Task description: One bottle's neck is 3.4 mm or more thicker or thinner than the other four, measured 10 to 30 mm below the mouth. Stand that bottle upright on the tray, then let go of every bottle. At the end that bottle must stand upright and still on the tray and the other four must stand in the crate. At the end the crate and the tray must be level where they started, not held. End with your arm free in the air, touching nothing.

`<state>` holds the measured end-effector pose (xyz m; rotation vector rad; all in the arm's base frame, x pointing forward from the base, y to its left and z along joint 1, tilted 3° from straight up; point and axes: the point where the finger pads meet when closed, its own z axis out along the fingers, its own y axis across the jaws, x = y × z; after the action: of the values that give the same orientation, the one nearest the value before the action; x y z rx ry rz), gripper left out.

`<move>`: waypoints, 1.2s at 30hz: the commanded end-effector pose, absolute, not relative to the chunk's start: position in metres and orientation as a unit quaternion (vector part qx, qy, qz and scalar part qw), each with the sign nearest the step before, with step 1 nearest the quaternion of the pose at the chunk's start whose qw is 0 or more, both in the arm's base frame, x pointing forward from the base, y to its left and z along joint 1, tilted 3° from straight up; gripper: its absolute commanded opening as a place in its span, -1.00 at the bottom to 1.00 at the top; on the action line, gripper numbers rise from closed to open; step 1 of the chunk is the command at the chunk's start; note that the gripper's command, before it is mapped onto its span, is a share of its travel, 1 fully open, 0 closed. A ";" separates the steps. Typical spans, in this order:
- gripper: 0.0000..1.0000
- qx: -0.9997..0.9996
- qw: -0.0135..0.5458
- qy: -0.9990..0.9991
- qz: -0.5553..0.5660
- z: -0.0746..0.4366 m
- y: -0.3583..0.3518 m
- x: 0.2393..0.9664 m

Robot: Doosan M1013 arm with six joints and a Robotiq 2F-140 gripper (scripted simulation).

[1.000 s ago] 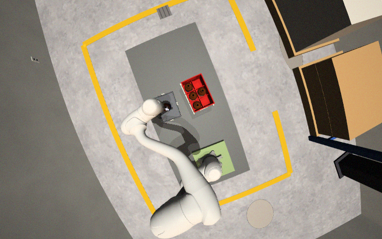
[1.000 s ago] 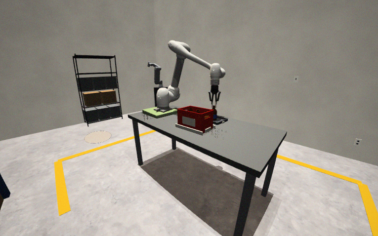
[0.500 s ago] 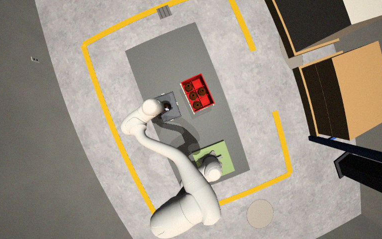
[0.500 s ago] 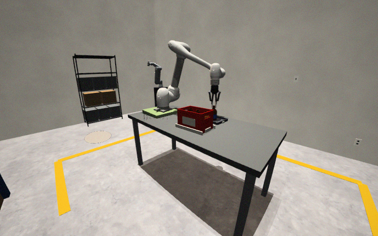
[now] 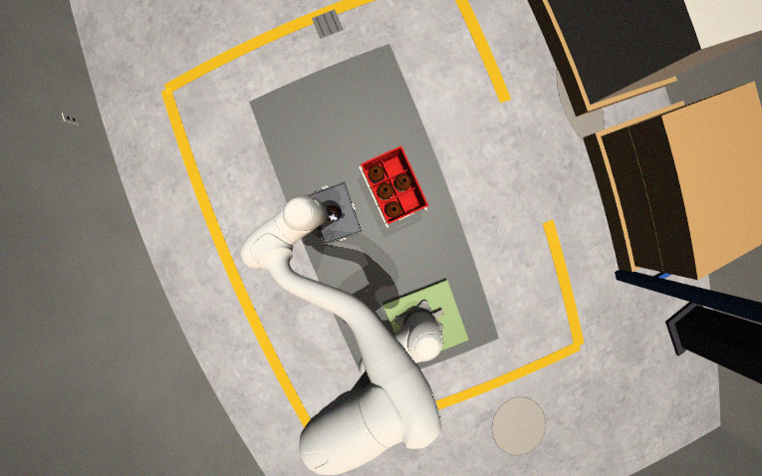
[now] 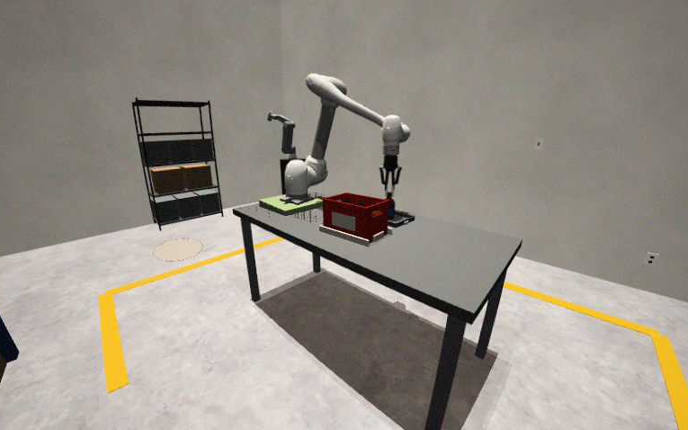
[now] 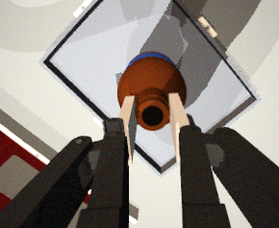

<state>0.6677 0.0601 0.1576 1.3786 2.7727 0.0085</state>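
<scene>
claw (image 7: 152, 116): black two-finger claw clamped on the neck of the round brown glass bottle (image 7: 152, 86), pale pads either side of the mouth
bottle: hanging upright over the square grey flat tray (image 7: 84, 51) on the dark grey worktop (image 6: 442, 256); whether its base touches the tray cannot be told
crate: red plastic crate (image 5: 414, 171) with four brown bottles standing in it, just beside the tray
step well: lower straight, keep the neck vertical, open the fingers only once the base sits flat, then lift straight up

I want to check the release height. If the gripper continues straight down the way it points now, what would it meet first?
The gripper points straight down, shut on the brown bottle at its neck. Below lies the grey tray, so the bottle's base would probably meet it first. Whether it already touches is unclear.
</scene>
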 end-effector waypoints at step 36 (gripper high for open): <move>1.00 0.446 0.023 0.895 0.002 0.153 0.058 0.669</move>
<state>0.6677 0.0600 0.1576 1.3786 2.7727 0.0084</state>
